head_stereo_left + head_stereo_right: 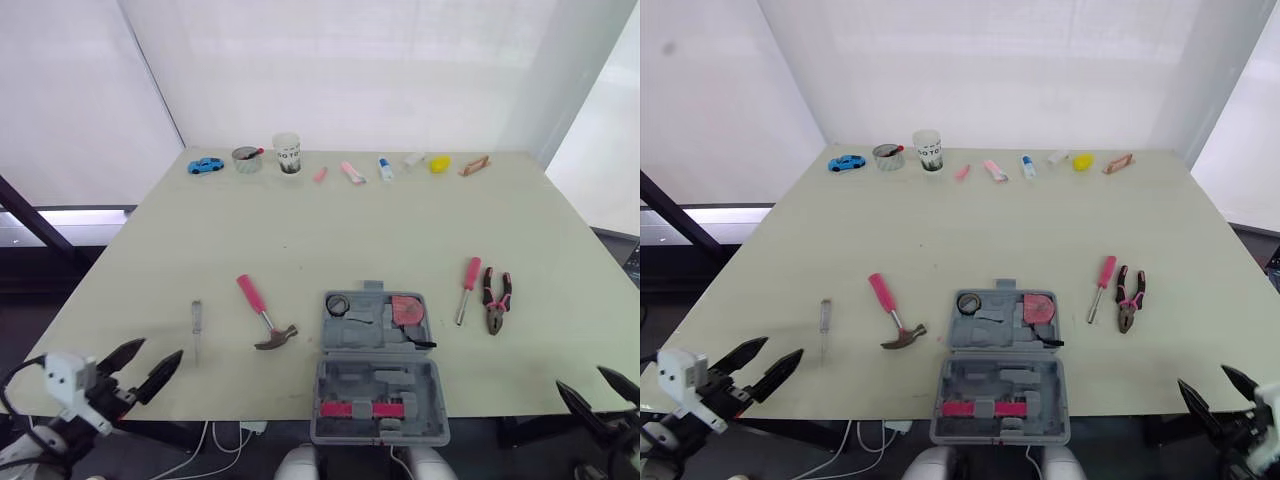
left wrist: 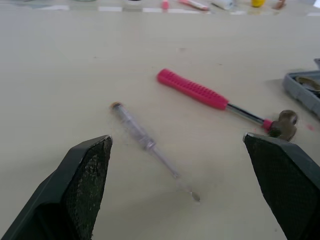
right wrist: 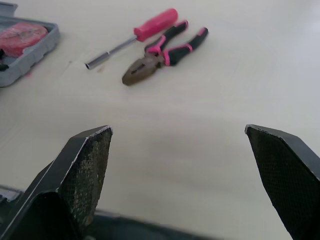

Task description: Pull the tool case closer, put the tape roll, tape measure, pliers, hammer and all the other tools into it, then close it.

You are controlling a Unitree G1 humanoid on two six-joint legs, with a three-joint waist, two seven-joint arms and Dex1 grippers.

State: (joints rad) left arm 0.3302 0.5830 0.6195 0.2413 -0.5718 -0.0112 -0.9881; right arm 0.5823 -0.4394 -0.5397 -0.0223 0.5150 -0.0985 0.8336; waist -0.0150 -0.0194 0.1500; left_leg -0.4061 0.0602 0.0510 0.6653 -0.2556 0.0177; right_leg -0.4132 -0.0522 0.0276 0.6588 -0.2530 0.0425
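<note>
Loading is judged in hand: the pink-handled hammer [image 1: 258, 305], ten o'clock of the grey plastic tool case [image 1: 322, 395], is to be grasped; left gripper [image 1: 155, 352] and right gripper [image 1: 582, 378] are open

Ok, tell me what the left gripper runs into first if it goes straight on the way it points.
Most likely the clear-handled screwdriver, lying just ahead of the open left gripper; the pink hammer lies beyond. Height is unclear, so it might pass over.

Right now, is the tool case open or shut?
Open: the tool case lies spread flat, both halves facing up, with the tape roll and red tape measure showing inside.
</note>
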